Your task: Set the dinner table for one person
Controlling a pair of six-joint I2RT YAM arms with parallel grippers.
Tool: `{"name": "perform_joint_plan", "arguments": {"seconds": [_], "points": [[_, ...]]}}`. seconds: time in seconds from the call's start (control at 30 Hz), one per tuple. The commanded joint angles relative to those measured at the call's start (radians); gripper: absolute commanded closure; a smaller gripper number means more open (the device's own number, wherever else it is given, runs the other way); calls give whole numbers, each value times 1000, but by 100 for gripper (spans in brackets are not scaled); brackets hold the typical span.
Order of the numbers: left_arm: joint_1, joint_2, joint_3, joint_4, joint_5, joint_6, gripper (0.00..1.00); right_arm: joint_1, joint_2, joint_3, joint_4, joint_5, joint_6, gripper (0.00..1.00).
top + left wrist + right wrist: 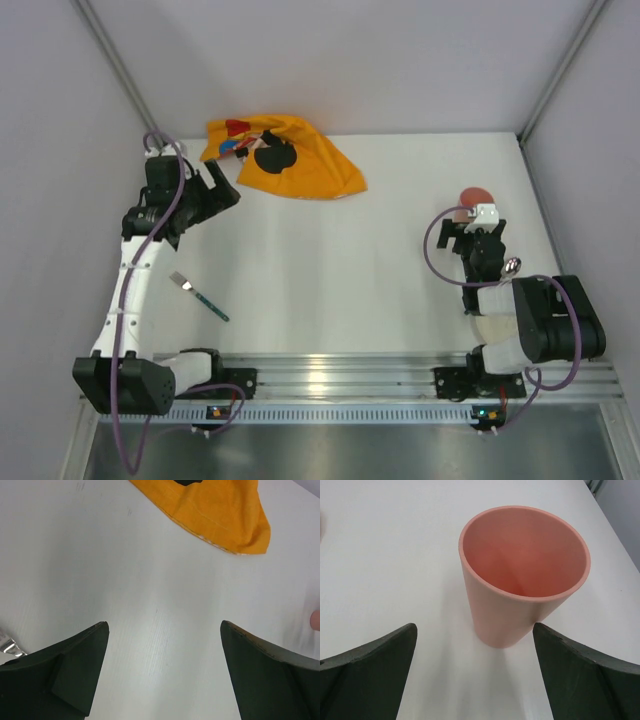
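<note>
Showing pink cup whole, overhead half-hidden

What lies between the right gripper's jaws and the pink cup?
Only bare tabletop, in the right wrist view; the cup stands apart, ahead of the open jaws.

Orange cloth partly beyond the left wrist view's top edge; pink cup mostly behind the right arm overhead

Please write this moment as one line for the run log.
left claw: open, empty, above table near orange cloth | right claw: open, empty, before upright pink cup | fork: lying on table
</note>
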Motion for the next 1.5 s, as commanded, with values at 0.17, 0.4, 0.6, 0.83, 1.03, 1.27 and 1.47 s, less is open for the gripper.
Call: {"name": "perform_joint_plan", "arguments": {"seconds": [0.17, 0.4, 0.6, 0.83, 1.03, 1.27, 1.47], "points": [[4, -32, -18, -83, 21, -51, 2, -8, 2, 10, 71, -12, 3, 0], [2, -101, -80, -84, 29, -35, 2, 95, -140, 146, -297, 73, -87, 0], [-18, -106, -120, -99, -11, -16, 1, 219, -106, 816, -927, -229, 396, 0], [-38, -86, -65, -128, -16, -1, 1, 454, 797, 1886, -1595, -350, 510, 0], [-38, -146, -71, -159, -33, -5, 2, 442, 988, 2102, -1609, -246, 782, 0], [-38, -218, -135, -184, -99, 4, 1, 440, 1082, 2177, -1706, -115, 761, 0], [-38, -199, -143, -191, -97, 8, 2, 442, 1137, 2194, -1846, -18, 728, 0]]}}
